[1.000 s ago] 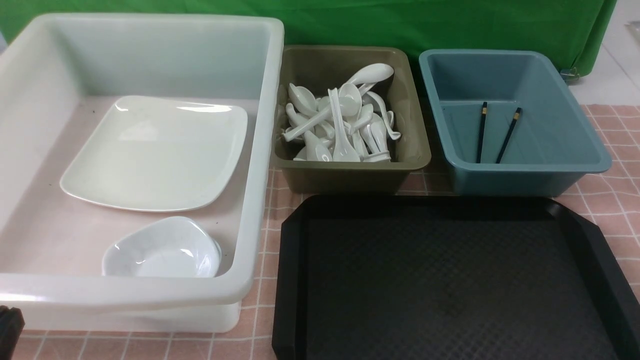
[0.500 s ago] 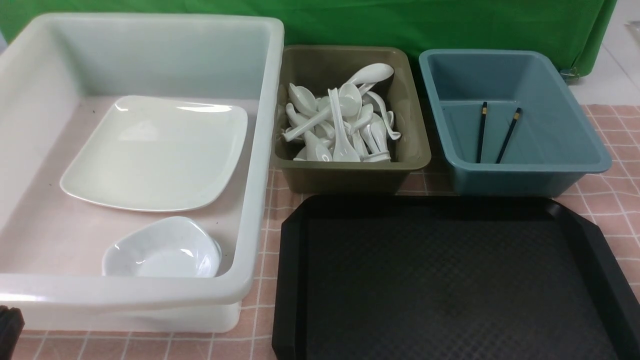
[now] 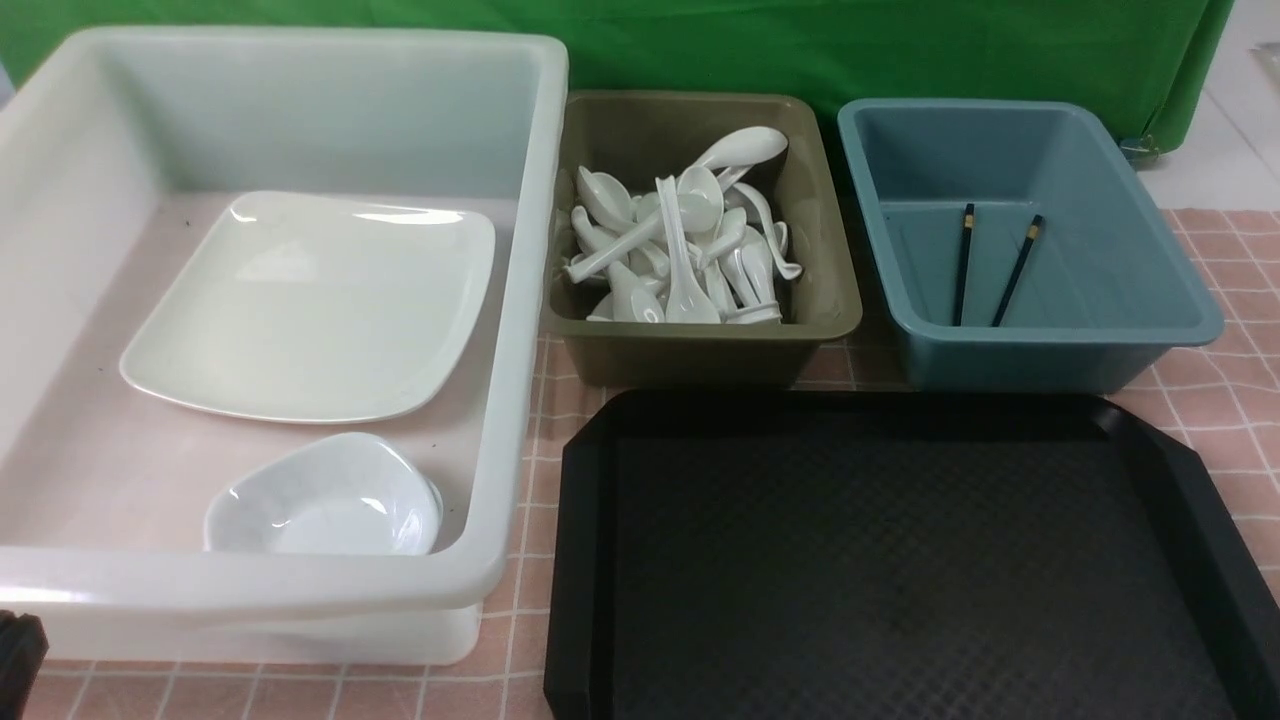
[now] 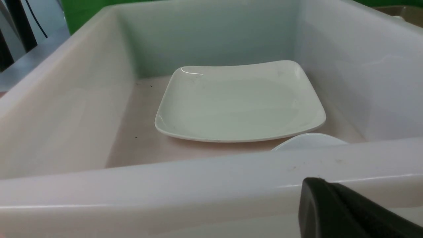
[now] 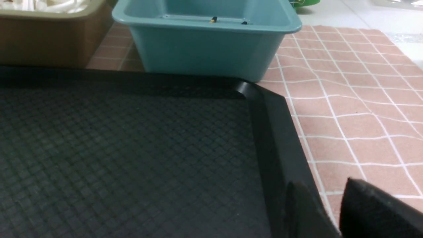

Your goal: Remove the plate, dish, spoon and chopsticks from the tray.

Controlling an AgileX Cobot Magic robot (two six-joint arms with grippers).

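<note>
The black tray (image 3: 900,560) lies bare at the front right, with nothing on it. The large white plate (image 3: 310,305) and the small curved dish (image 3: 325,497) rest inside the white bin (image 3: 540,200). Several white spoons (image 3: 680,240) are heaped in the olive bin (image 3: 700,355); the task's spoon cannot be told apart among them. The two black chopsticks (image 3: 963,265) lean in the blue bin (image 3: 1050,360). My left gripper (image 4: 317,181) is shut and empty, low outside the white bin's near wall. My right gripper (image 5: 323,185) is open and empty over the tray's right rim (image 5: 274,132).
The three bins stand in a row behind the tray, the white one reaching to the table's front left. A pink checked cloth (image 3: 1230,400) covers the table, and a green backdrop (image 3: 800,50) hangs behind. White floor shows at the far right.
</note>
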